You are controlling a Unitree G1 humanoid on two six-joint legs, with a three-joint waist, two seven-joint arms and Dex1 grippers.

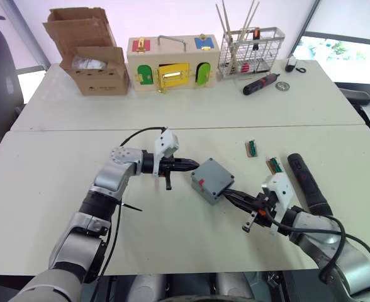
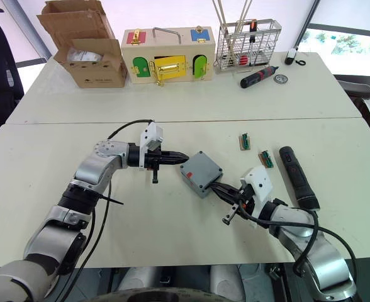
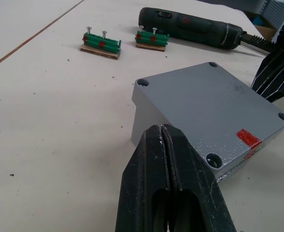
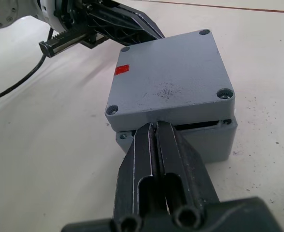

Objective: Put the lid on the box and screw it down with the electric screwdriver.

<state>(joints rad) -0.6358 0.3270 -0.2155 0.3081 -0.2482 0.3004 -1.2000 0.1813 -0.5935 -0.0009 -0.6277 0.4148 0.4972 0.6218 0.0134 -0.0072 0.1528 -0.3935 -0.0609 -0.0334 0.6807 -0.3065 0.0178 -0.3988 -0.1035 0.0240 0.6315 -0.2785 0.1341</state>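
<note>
Left fingers: the left gripper (image 1: 186, 165) is keeping its two black fingers (image 3: 168, 159) pressed together with nothing between them; the tips are touching the left side of the box, near one corner.
Right fingers: the right gripper (image 1: 230, 195) is also pinched closed and is holding nothing; its tips are pushing at the seam where lid and box meet, on the opposite side.
Lid: the flat square grey plastic lid (image 4: 168, 84) is lying on top of the box, a little askew, with a gap showing along the edge near the right fingers.
Box: the deeper square grey plastic box (image 4: 209, 145) is sitting on the white surface (image 1: 59, 189) between both grippers.
Electric screwdriver: the thick black cylindrical electric screwdriver (image 1: 308, 184) is lying flat on the surface, to the right of the box, near the right arm.
Further out: two small green screw blocks (image 3: 100, 43) are lying between box and screwdriver.
</note>
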